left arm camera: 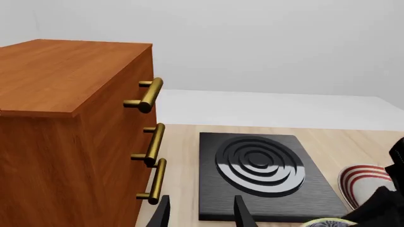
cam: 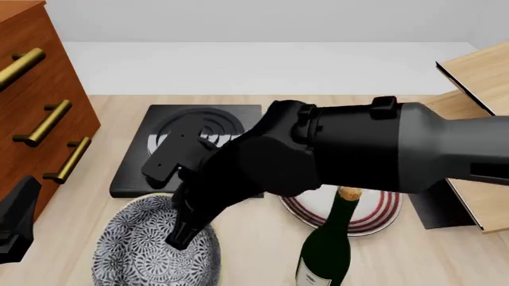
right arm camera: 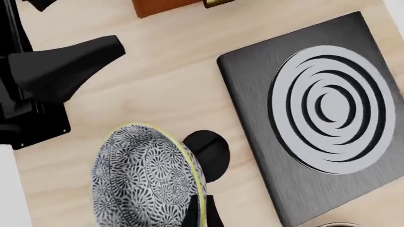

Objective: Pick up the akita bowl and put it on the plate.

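Nearest you in the front view, the akita bowl [cam: 151,250] sits low left-centre on the wooden table [cam: 254,262], w/ your right gripper [cam: 185,235] reaching down onto its far-right rim. In the right wrist view the two fingers [right arm camera: 191,213] straddle the bowl's pale rim [right arm camera: 189,165], one inside, one outside, closed tight on the wall, so you're gripping the akita bowl. The stove's round black knob is beside the bowl in that view; whether the bowl is clear of the table I can't tell for sure.

Just right of the bowl, a green bottle w/ a gold top [cam: 328,244] stands upright at the near edge, its neck overlapping the plate from the front cam. The plate [cam: 374,217], white w/ red rings, lies just behind the bottle and right of the bowl, partly under your right arm [cam: 358,149].

Your left gripper [cam: 14,229] is at the far left edge of the front view, low, beside the drawers. In the left wrist view its fingertips [left arm camera: 159,215] show w/ a clear gap between them and nothing held: it's open.

Farther back, the black stove slab [cam: 199,143] w/ silver rings lies flat behind the bowl. The wooden drawer cabinet [cam: 32,95] w/ brass handles [cam: 47,122] stands at the left. A light wood board [cam: 477,77] sits at the right edge, far side.
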